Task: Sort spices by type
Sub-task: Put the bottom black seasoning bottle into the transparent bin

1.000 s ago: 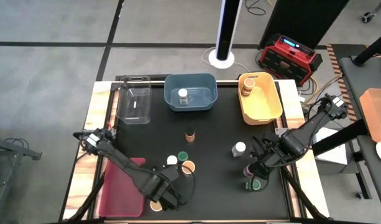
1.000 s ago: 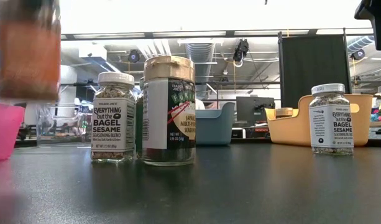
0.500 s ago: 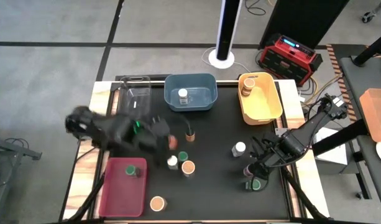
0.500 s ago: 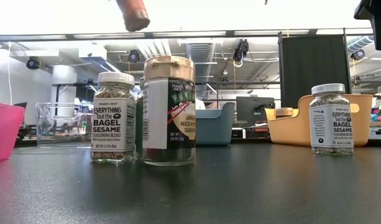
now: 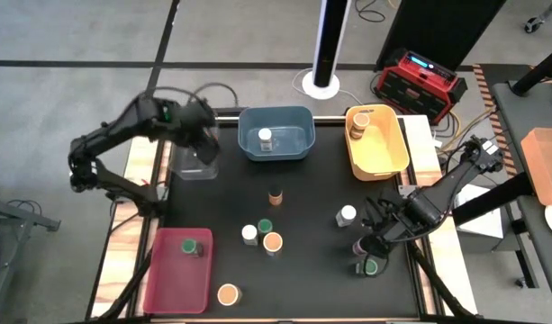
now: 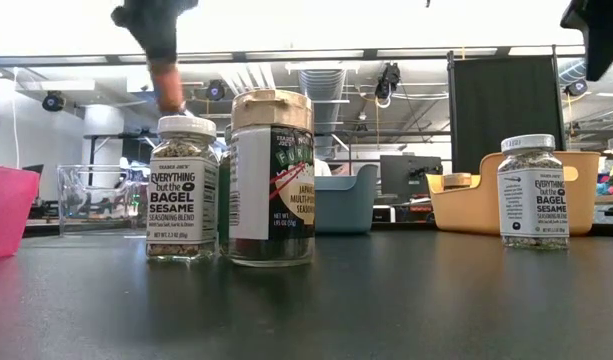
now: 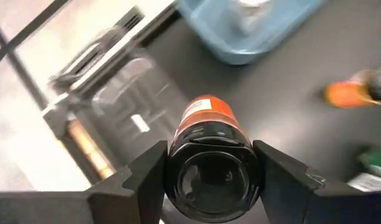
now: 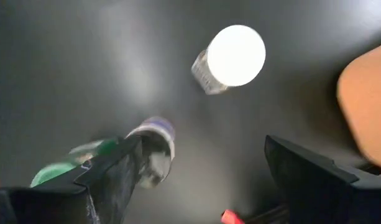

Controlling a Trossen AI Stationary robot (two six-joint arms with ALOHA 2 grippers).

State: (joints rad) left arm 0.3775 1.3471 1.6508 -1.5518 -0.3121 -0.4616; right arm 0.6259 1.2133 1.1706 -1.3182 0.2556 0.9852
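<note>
My left gripper (image 5: 203, 137) hovers over the clear bin (image 5: 193, 162) at the table's far left, shut on a spice jar (image 7: 206, 118) with orange contents and a dark lid. The low view shows this jar (image 6: 170, 92) high above the table. My right gripper (image 5: 376, 241) is open at the right side, low beside a purple-topped jar (image 8: 155, 144) and a green-lidded jar (image 8: 58, 172), touching neither. A white-lidded jar (image 8: 236, 55) stands just beyond them. More jars stand mid-table: brown lid (image 5: 276, 193), green (image 5: 266, 224), white (image 5: 249, 234), tan-orange (image 5: 273, 242). My left gripper pinches the spice jar between its two fingers (image 7: 146, 177) at the dark lid end (image 7: 212, 182). The lid faces back toward the wrist and the orange body points away along the fingers. The jar is lifted clear, tilted, above the clear bin.
A blue bin (image 5: 276, 133) holds a white-lidded jar, and a yellow bin (image 5: 377, 139) holds a tan-lidded one. In the red bin (image 5: 176, 274) stands a green-lidded jar. Another tan-orange jar (image 5: 228, 293) stands near the table's near edge. Beyond the far edge are a red box and a pole base.
My left gripper has lifted the orange jar from near the table's near edge. It has swept fast toward the far left, ending over the clear bin, and stayed shut on the jar throughout. The right arm has kept still.
</note>
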